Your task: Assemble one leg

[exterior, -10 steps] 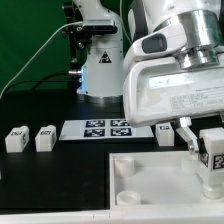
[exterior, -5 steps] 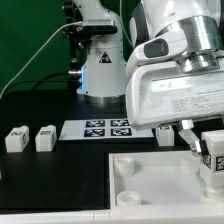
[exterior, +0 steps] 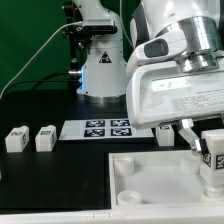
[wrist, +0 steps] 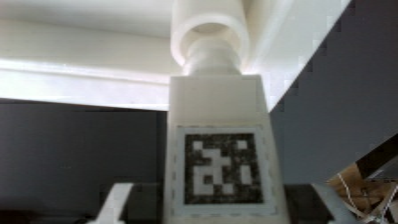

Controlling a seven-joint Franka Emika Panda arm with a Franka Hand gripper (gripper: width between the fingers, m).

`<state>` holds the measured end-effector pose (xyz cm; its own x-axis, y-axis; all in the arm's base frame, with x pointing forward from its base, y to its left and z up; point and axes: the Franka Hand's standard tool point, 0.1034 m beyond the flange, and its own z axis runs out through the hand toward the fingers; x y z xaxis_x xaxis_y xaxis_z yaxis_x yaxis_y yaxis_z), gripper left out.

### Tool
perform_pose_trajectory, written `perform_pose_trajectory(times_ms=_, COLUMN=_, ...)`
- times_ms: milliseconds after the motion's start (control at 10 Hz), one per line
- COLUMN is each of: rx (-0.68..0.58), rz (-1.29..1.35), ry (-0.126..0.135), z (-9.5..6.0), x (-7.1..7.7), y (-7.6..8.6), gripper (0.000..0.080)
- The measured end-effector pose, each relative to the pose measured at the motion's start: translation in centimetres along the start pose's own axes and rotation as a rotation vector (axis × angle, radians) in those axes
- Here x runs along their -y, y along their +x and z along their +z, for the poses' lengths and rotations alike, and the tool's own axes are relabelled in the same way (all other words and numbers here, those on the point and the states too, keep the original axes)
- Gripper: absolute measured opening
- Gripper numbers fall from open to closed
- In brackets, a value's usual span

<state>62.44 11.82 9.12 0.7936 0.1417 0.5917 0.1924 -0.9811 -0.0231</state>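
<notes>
The leg point(exterior: 213, 168) sits at 4 o'clock in the exterior view. It stands upright, and its black-and-white marker tag point(exterior: 216, 155) faces the camera. The gripper point(exterior: 206, 150) is clenched on it: a pale finger point(exterior: 190, 138) runs down against the leg's side toward 9 o'clock, and the other finger is hidden behind the leg.

In the wrist view the leg point(wrist: 221, 120) fills the middle and runs straight away from the camera, with the tag point(wrist: 224, 172) on the near face. A pale finger point(wrist: 121, 205) presses against each flank. The leg's far end meets a round white collar point(wrist: 214, 35); I cannot tell whether it is seated there.

In the exterior view the leg's foot is over the 3 o'clock corner of the white square tray part point(exterior: 150, 175), and contact cannot be judged. A spare leg point(exterior: 166, 135) lies just beyond, beside the marker board point(exterior: 108, 128) at the centre. Two more spare legs point(exterior: 45, 138) point(exterior: 14, 139) rest on the black table point(exterior: 60, 185) at 9 o'clock, well apart from the gripper.
</notes>
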Motion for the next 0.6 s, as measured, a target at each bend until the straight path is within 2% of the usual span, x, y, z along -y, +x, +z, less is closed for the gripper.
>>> perform_pose_trajectory(times_ms=600, rx=-0.002, rz=-0.002, ry=0.0, z=-0.17, x=0.07, y=-0.28, gripper=0.0292)
